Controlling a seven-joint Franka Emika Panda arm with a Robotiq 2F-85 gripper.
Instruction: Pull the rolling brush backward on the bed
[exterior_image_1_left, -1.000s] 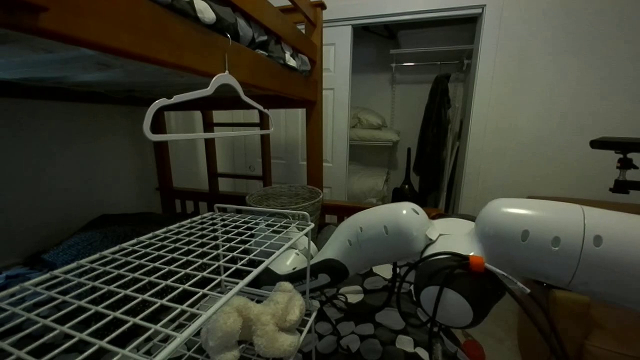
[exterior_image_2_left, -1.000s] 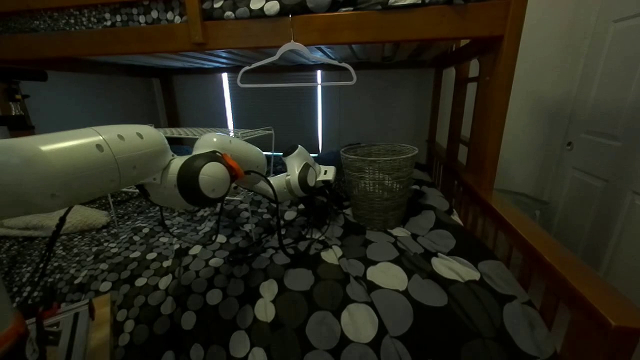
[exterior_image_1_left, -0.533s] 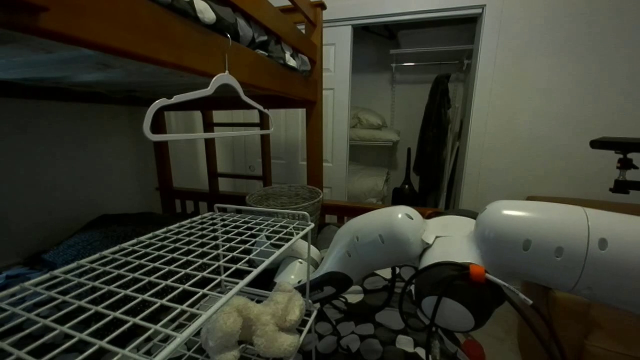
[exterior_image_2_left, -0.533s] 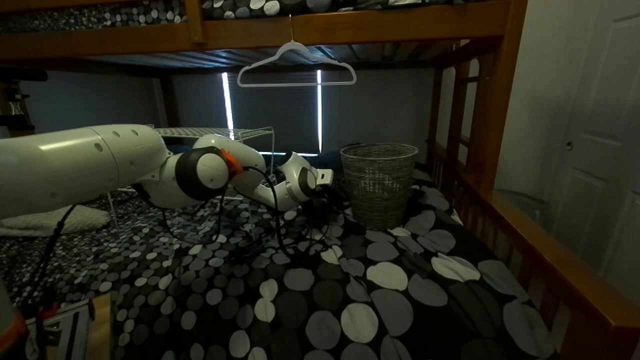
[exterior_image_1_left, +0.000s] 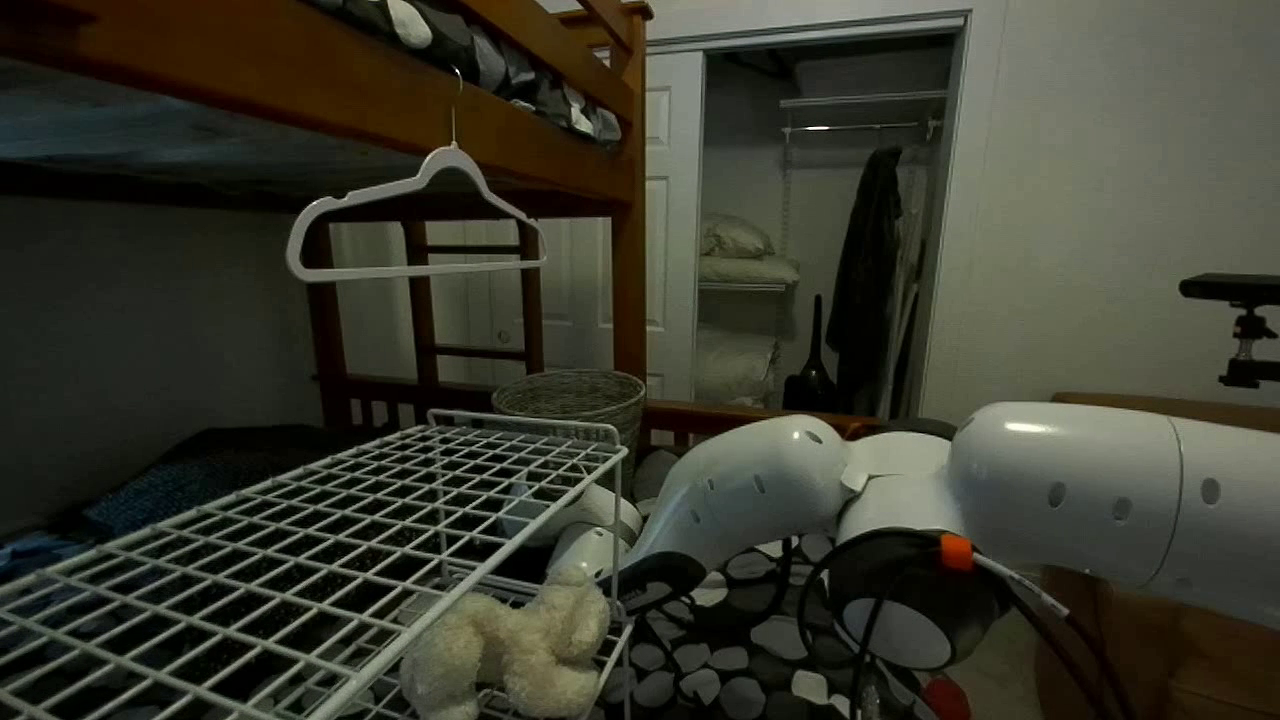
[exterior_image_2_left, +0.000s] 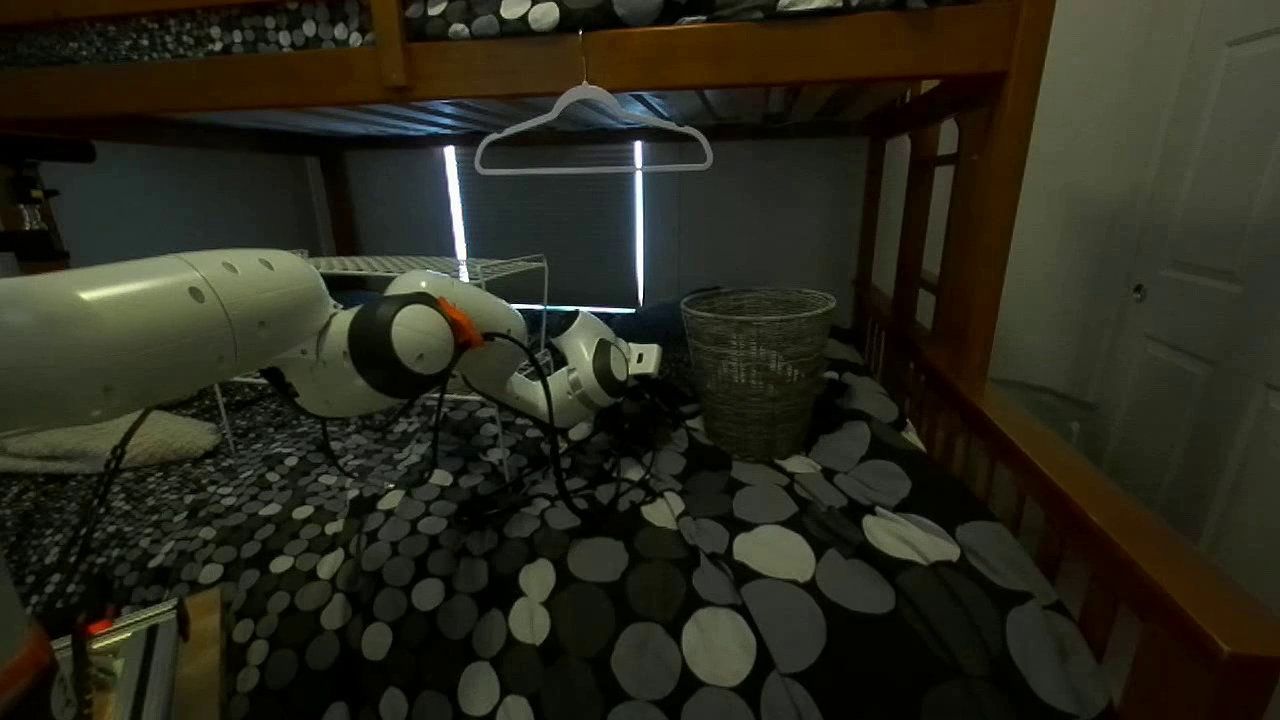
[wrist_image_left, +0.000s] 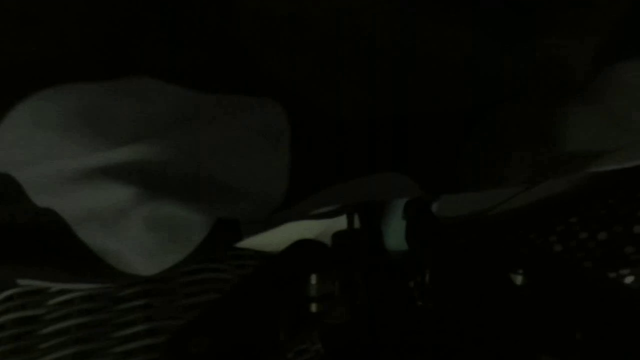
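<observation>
Grey-brown wicker forms a tall, open-topped basket (exterior_image_2_left: 758, 380), standing upright on the low bed (exterior_image_2_left: 620, 570); the black cover (exterior_image_2_left: 774, 553), printed with grey and white ovals, spreads beneath and all around it. White and jointed, my Franka arm (exterior_image_2_left: 410, 350) extends from the left of the basket in an exterior view, black cables (exterior_image_2_left: 553, 432) drooping under it, and its far end sits just beside the basket's left side. The wrist view is very dark. My gripper (wrist_image_left: 375, 237) is only a black outline there, and I cannot tell whether it is spread, pressed together or pinching something. Next to that outline shows a pale teal patch (wrist_image_left: 395, 230), too dim for me to say if it is the rolling brush, so I cannot place that brush relative to the basket. Nearer the camera than the basket, in an exterior view, stands a white wire grid rack (exterior_image_1_left: 330, 540), with a cream plush (exterior_image_1_left: 545, 640) by its lower bars. Above and left of the basket, in both exterior views, a white clothes hanger (exterior_image_2_left: 590, 170) hangs from the wooden bunk (exterior_image_2_left: 760, 55).
</observation>
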